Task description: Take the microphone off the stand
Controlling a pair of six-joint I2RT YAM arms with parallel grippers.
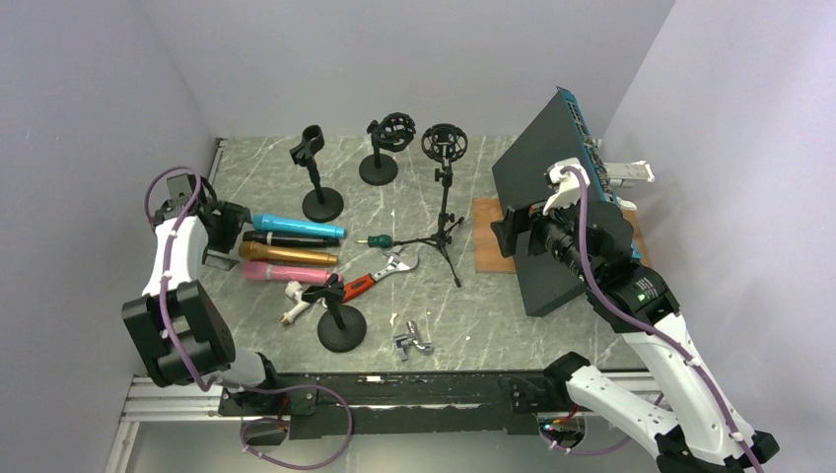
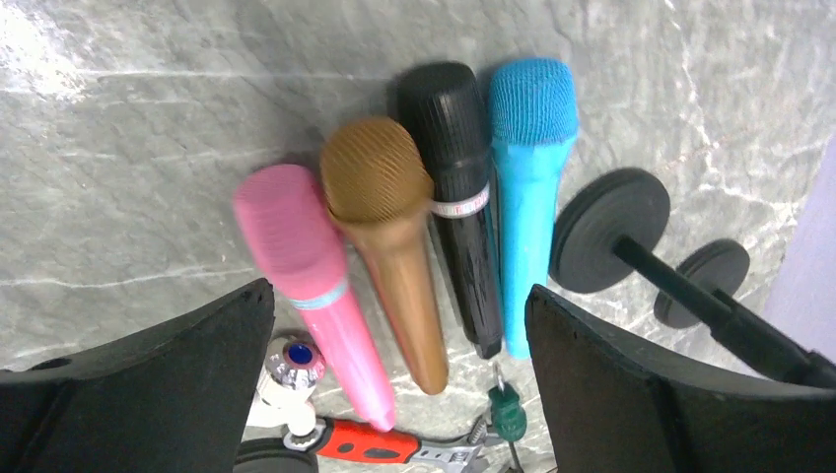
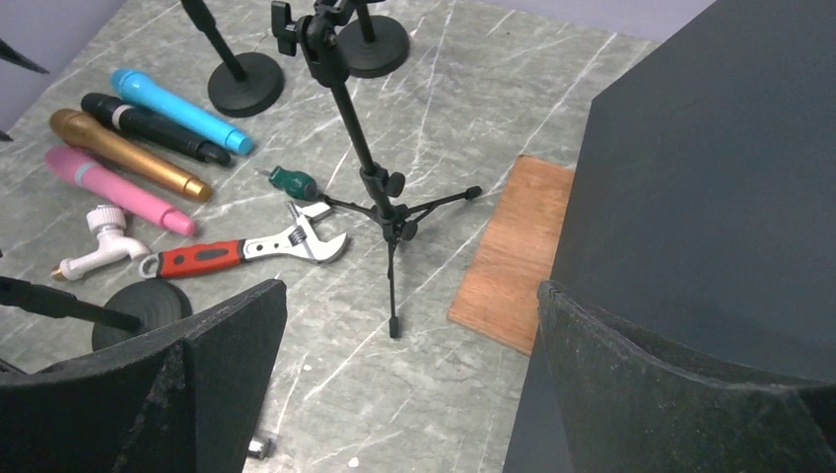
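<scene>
No mic sits in any stand that I can see: the clip stand (image 1: 315,177), the ring stand (image 1: 386,148), the tripod (image 1: 444,197) and the near stand (image 1: 340,315) all look bare. Four mics lie side by side on the table (image 1: 493,320) at its left, heads toward the left wall: the blue mic (image 2: 527,177), black mic (image 2: 458,187), gold mic (image 2: 384,227) and pink mic (image 2: 306,266), each touching or just beside its neighbour. Which one belongs to the task I cannot tell. The left gripper (image 1: 229,225) hangs over the heads of that row with its jaws spread wide and nothing between them. The right gripper (image 3: 411,286) is likewise spread and empty, held high beside the black box (image 3: 710,197) and the board (image 3: 513,251). I judge the removal itself done and the step in hand to be the release. The next move calls only for the left arm to lift straight clear without nudging the row or the clip stand close by. A wrench (image 3: 246,251), a screwdriver (image 3: 294,181) and a white tap (image 3: 99,241) lie near the mics, so a low sweep could scatter them. As for writing, the black mic wears a silver band with lettering, too blurred to read. I see no other label.
</scene>
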